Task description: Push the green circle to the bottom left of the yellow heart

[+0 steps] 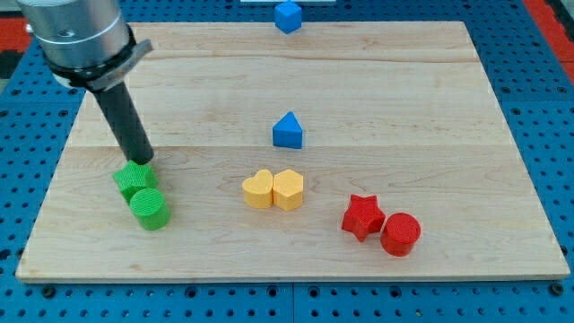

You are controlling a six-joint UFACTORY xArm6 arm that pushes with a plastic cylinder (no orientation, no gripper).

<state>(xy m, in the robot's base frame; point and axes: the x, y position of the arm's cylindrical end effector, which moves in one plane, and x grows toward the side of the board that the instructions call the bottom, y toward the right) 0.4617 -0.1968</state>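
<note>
The green circle point(150, 209) lies near the board's left side, touching a green star-like block point(134, 179) just above it. The yellow heart point(258, 190) sits at the board's middle, touching a yellow hexagon-like block point(289, 189) on its right. The green circle is well to the left of the heart and slightly lower. My tip point(143, 161) is at the upper edge of the green star-like block, above the green circle.
A blue triangular block point(288, 131) lies above the yellow pair. A blue cube-like block point(287, 16) sits at the board's top edge. A red star point(362, 216) and a red circle point(400, 234) lie at the lower right. The wooden board point(404, 90) rests on a blue pegboard.
</note>
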